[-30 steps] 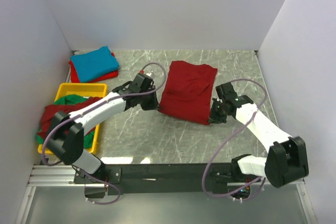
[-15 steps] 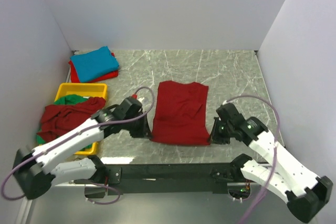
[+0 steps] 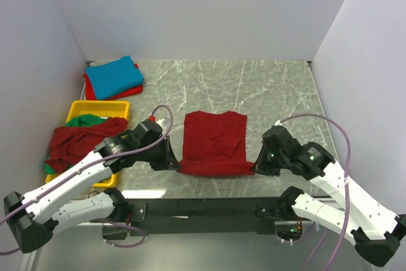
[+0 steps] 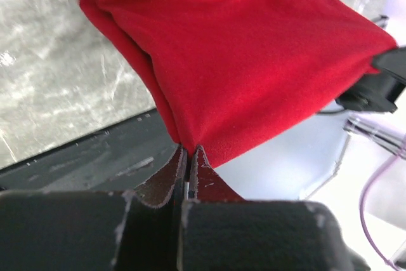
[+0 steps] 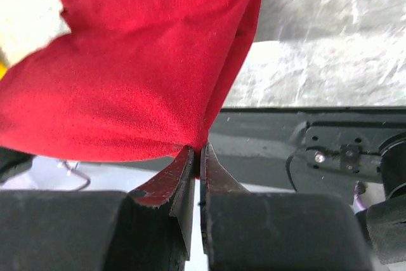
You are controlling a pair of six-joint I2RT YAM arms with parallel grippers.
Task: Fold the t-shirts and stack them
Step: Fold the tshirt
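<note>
A dark red t-shirt [image 3: 214, 143] is stretched between my two grippers near the table's front edge. My left gripper [image 3: 175, 164] is shut on its near left corner, and the cloth [image 4: 241, 55] fans out from the pinch [image 4: 189, 149]. My right gripper [image 3: 256, 166] is shut on its near right corner; the red cloth [image 5: 139, 74] hangs from the pinch [image 5: 202, 150]. A folded turquoise t-shirt [image 3: 113, 75] lies on a folded red one [image 3: 95, 93] at the back left. A green t-shirt [image 3: 87, 119] and another dark red one [image 3: 77, 141] lie crumpled in the yellow tray [image 3: 101, 106].
White walls close the table at the back and both sides. The black mounting rail [image 3: 203, 207] runs along the near edge under the held shirt. The yellow tray stands at the left, beside my left arm.
Both grippers have pulled the dark red shirt towards the near edge. Its near hem now hangs at the table's front; both arms have drawn back and risen.
</note>
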